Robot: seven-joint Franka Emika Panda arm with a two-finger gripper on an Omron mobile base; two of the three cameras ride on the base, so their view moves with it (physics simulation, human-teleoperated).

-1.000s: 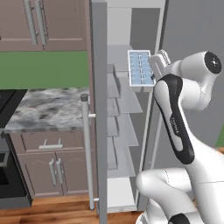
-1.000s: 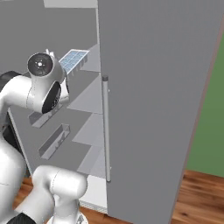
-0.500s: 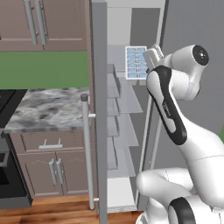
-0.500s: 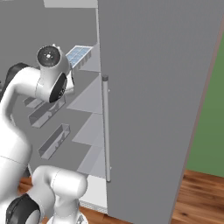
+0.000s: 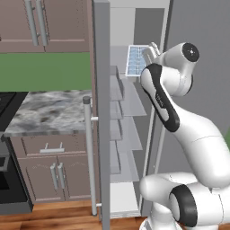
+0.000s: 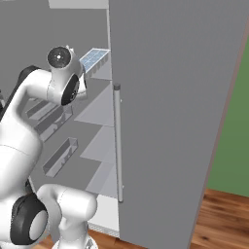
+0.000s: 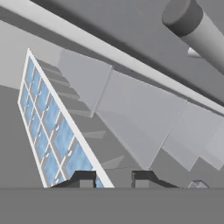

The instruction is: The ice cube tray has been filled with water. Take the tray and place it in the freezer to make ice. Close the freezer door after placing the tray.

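Pale blue cells mark the ice cube tray (image 5: 135, 60), carried high inside the open freezer (image 5: 130, 134), level with the top shelf. The gripper (image 7: 113, 178) is part open on the tray's near edge; in the hand view one fingertip sits over the cells by the tray's long rim, so you hold it by its long side. The water (image 7: 48, 120) is not spilling that I can see. Keep the tray flat as you push in. Judgement: get most of its length over the shelf before letting go, lower until it rests, then part the jaws. Back out straight. The freezer door (image 5: 100, 112) stands wide at your left; its bar handle (image 5: 89, 155) is your next target.
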